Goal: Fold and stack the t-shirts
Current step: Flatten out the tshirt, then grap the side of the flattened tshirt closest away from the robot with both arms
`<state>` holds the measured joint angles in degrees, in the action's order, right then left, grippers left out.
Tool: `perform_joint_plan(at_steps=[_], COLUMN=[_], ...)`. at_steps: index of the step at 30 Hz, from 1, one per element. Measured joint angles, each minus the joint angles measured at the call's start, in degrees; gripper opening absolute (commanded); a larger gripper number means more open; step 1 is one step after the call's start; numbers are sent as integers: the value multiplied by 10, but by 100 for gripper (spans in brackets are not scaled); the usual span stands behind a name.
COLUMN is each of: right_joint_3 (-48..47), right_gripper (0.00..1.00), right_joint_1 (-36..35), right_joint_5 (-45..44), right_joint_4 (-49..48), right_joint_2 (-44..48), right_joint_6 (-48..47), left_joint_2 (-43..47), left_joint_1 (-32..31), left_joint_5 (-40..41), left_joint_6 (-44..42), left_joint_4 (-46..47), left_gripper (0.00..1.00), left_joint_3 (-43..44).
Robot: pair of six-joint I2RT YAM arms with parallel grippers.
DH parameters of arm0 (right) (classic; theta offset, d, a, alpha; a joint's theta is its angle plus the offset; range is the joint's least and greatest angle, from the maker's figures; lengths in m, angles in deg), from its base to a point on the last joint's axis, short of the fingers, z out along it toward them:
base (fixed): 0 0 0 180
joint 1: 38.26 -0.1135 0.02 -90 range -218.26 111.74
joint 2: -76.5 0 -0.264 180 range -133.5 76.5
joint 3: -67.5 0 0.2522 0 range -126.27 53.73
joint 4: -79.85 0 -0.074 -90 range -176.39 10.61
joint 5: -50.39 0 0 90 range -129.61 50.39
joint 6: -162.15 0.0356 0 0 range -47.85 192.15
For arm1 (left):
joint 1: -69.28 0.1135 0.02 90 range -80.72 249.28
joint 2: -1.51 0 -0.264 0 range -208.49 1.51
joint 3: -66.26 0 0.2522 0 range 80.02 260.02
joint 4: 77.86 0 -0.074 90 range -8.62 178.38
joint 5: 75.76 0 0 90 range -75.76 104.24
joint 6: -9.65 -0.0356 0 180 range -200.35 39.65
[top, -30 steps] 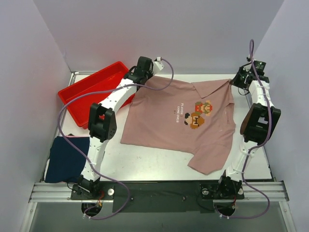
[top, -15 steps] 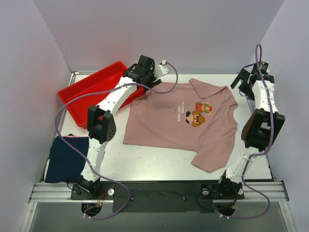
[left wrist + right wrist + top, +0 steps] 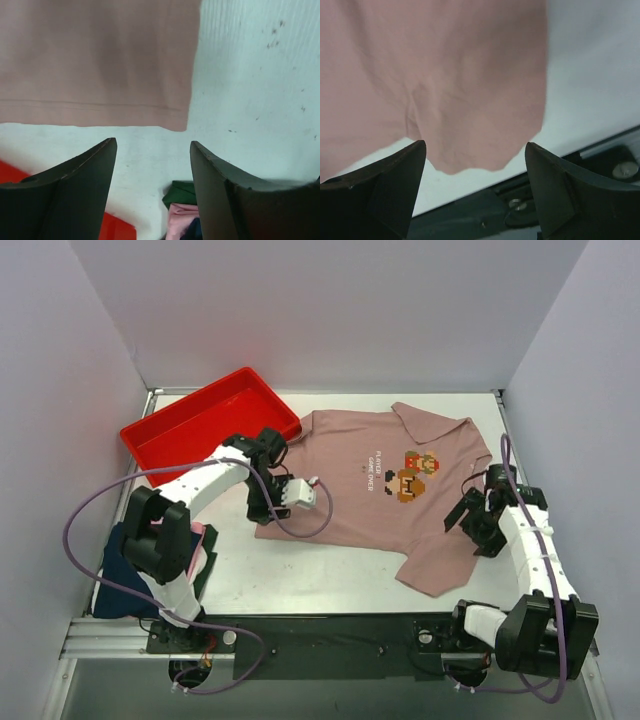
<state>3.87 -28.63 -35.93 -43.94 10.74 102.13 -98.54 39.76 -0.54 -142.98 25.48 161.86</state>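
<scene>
Left gripper [image 3: 152, 141]: jaws stood apart with nothing between them, hanging over bare table just off the corner of the pink shirt's hem.
Right gripper [image 3: 475, 144]: jaws wide apart and holding nothing, poised over the near sleeve; I could not tell whether a finger brushed the cloth.
Pink t-shirt [image 3: 380, 490]: lay spread print-up across the middle and right of the table [image 3: 300, 580], collar toward the right wall and hem toward the left.
Hem edge: ran fairly straight along the shirt's left side, ending in a flat corner (the left wrist view showed its stitched seam clearly).
Near sleeve edge: rounded and slightly rumpled, reaching toward the table's front rail without going over it.
Far edge: the hem's far corner sat just beside a corner of the red tray [image 3: 180, 400]; contact could not be judged.
Navy t-shirt [image 3: 125, 580]: lay folded at the near-left corner, partly behind the left arm, well apart from the pink one.
Open room: a broad bare patch lay between the hem and the navy shirt, with a strip along the front.
</scene>
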Motion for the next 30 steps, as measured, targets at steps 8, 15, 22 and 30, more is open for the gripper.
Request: perform_joint_plan(at_steps=[8,15,22,30], right_joint_3=[97,212,237,213], right_gripper=[76,61,0,0], right_joint_1=[-18,-18,-1,40], right_joint_5=[24,73,94,89], right_joint_4=[79,48,-20,-21], right_joint_2=[19,49,-17,7], right_joint_6=[95,153,159,136], left_joint_2=[-4,-4,0,2], left_joint_1=[5,-2,-2,-1], left_joint_5=[44,42,48,64], left_joint_6=[-45,-38,-1,59], left_joint_4=[82,156,231,265], left_gripper=[72,69,0,0], left_joint_3=[-130,-186,-204,-203])
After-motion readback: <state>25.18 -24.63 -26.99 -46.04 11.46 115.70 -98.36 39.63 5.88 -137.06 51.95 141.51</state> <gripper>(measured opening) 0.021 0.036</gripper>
